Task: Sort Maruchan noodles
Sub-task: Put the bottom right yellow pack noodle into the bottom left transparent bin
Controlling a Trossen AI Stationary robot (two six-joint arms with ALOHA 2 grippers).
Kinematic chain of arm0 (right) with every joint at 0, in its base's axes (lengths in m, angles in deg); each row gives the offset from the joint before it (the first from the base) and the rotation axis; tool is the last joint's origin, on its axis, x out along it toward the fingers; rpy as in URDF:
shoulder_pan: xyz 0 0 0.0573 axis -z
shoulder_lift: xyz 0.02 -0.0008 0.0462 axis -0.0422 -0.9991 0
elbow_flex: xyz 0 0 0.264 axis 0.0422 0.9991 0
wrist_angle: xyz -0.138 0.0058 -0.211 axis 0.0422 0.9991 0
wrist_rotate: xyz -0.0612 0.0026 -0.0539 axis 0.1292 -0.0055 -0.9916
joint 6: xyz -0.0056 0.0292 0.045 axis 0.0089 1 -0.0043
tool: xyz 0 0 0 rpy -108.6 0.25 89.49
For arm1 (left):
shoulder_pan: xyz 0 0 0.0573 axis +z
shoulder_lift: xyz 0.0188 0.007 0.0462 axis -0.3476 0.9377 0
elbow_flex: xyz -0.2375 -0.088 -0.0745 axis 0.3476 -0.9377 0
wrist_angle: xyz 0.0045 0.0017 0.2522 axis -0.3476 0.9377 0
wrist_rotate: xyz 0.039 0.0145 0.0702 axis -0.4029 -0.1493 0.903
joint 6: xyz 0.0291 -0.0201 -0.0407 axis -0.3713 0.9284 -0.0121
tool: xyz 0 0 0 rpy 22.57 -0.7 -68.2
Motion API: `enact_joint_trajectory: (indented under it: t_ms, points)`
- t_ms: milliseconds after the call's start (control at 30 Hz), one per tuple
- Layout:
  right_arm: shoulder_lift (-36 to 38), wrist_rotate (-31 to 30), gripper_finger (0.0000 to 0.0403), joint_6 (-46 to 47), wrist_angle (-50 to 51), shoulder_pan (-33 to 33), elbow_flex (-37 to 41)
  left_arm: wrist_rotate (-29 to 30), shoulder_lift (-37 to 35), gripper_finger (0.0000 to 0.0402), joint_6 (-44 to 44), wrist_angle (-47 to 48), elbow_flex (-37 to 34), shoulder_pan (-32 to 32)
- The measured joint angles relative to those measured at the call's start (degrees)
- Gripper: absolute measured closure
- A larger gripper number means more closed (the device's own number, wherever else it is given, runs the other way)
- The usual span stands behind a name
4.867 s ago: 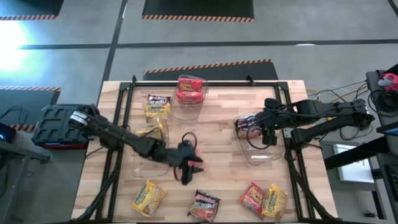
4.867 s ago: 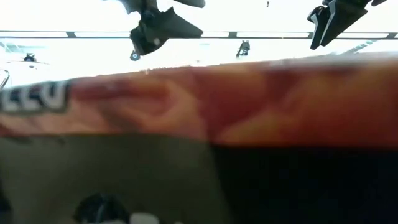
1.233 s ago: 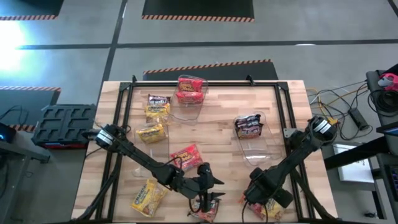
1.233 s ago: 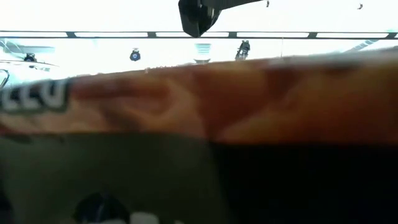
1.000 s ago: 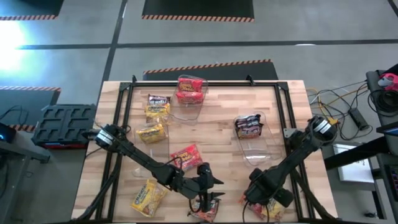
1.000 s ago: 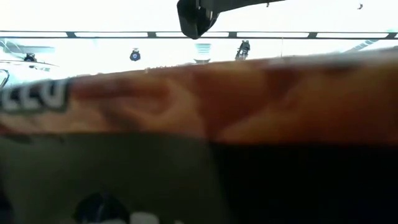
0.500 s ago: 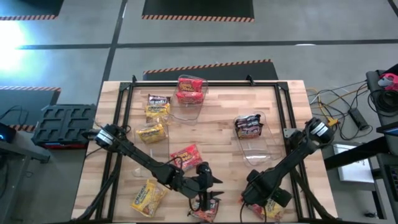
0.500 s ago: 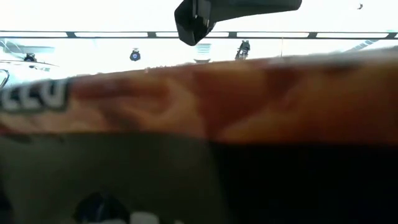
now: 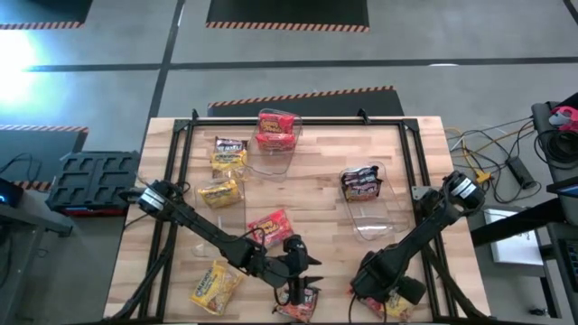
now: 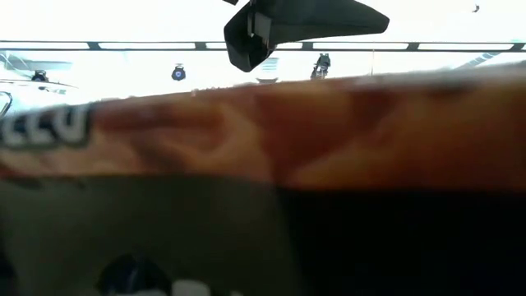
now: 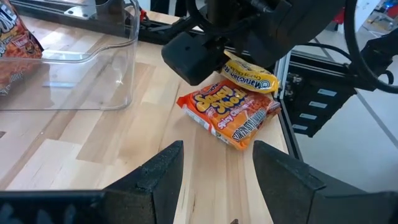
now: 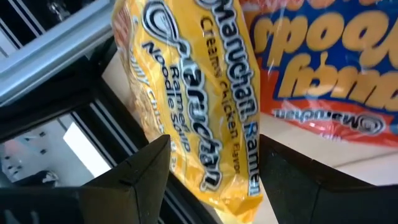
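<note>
My right gripper (image 9: 384, 291) is down at the near right corner and open. In the right wrist view (image 12: 214, 180) its fingers stand on either side of a yellow Maruchan packet (image 12: 199, 99). That packet (image 11: 249, 74) leans on a red one (image 11: 229, 112); whether the fingers touch it, I cannot tell. My left gripper (image 9: 302, 291) is open near the near edge, over a dark packet (image 9: 298, 312). Only bare wood shows between its fingers (image 11: 217, 171). Loose packets: red (image 9: 271, 226), yellow (image 9: 215, 284), dark-and-yellow (image 9: 228, 152).
Three clear bins stand on the table: a far one with red packets (image 9: 275, 135), a right one with dark packets (image 9: 363, 185), a left one with a yellow packet (image 9: 221, 193). A black frame rail (image 9: 424, 226) runs beside my right arm. A packet against the lens (image 10: 263, 140) blocks the low view.
My right gripper has moved well toward the table's near edge, over the red and yellow packets. In the low view a dark gripper body at the top has sunk lower and tipped. No packet has moved.
</note>
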Motion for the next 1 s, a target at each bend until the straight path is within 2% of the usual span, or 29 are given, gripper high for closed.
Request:
enact_joint_trajectory:
  t_ms: [733, 833, 1000]
  points:
    - [0.00, 2.98, 0.0185, 0.53, -4.32, -1.52, 4.03, 0.09, 0.00, 0.0225, -0.44, 0.04, -0.07, 0.00]
    - [0.00, 4.65, 0.0197, 0.54, -5.17, -2.12, 4.20, 0.10, 0.00, 0.0225, -0.44, 0.04, -0.07, 0.00]
    - [0.00, 5.39, 0.0240, 1.56, -5.30, -2.91, 4.22, 0.38, 0.00, 0.0225, -0.44, 0.07, -0.07, 0.00]
